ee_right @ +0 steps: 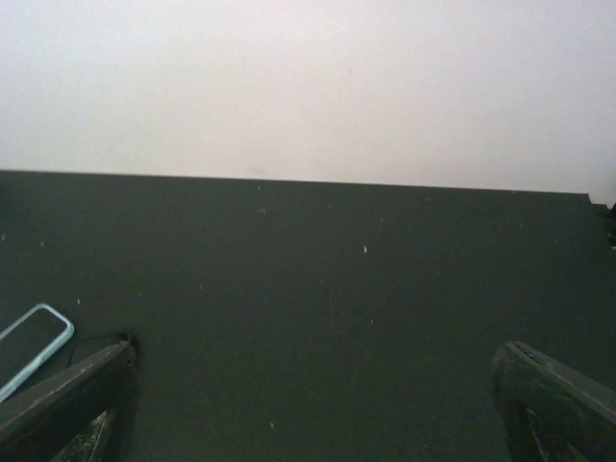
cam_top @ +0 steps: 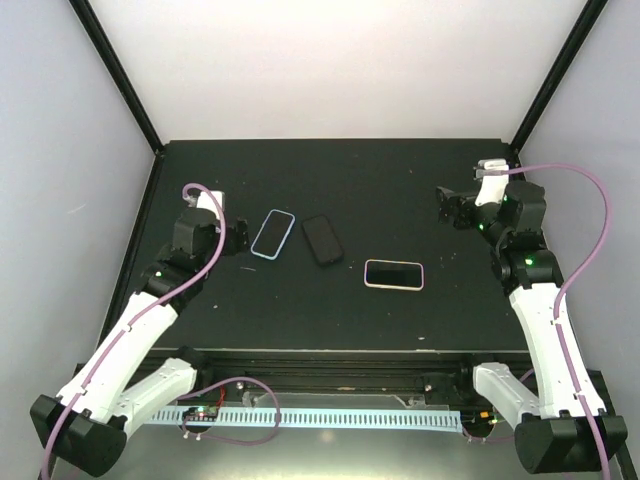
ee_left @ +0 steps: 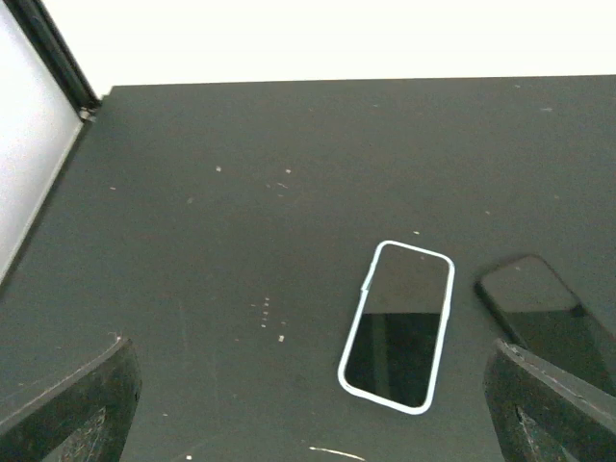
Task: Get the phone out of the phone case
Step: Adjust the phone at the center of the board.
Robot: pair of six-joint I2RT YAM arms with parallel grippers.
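The phone [ee_left: 397, 327] sits in the phone case [ee_left: 414, 249].

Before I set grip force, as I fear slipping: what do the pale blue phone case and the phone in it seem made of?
The phone case looks like matte plastic or silicone: a thin pale rim with rounded corners and no glare. The phone shows a glossy face, likely glass: a lighter reflection crosses its black surface.

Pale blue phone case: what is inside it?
A black-screened phone fills the phone case, screen up; only the pale blue rim shows around it. The phone's sides and back, and the case's floor, are covered.
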